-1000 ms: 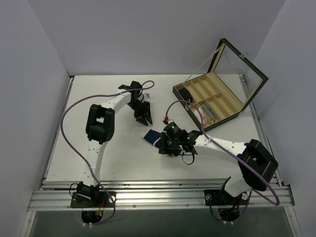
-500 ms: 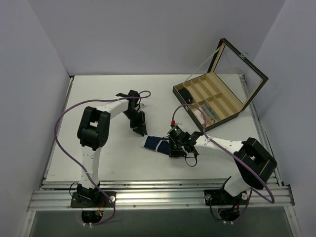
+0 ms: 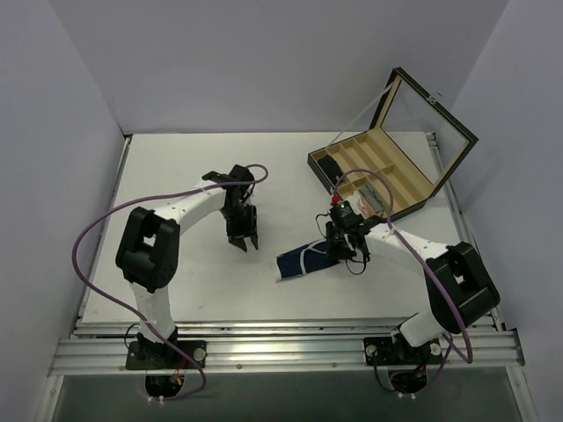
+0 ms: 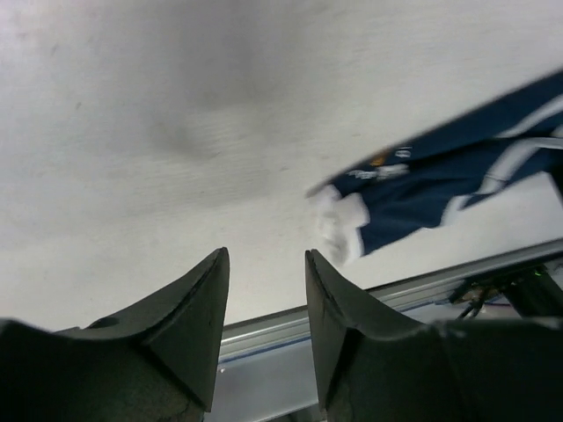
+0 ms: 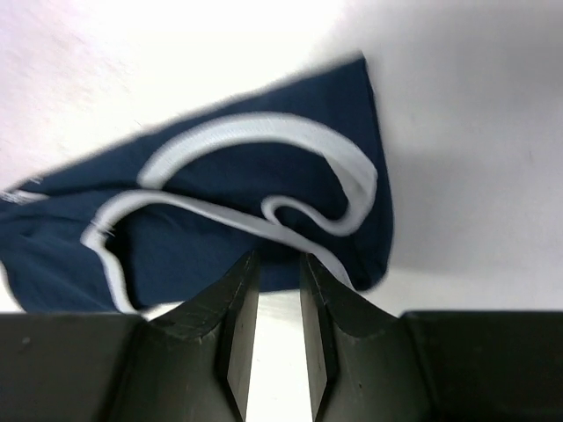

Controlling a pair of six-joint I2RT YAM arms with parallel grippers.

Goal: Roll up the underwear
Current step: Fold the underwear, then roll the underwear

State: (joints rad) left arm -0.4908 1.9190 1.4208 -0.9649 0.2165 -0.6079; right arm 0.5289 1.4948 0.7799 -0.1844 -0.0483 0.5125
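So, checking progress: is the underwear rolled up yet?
Not rolled: the underwear lies spread out in a loose strip, its white trim loops exposed.

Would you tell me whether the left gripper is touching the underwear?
Apart: the left wrist view shows bare table between the left gripper and the underwear.

an open divided box (image 3: 400, 176) sits at the table's (image 3: 176, 281) far right.
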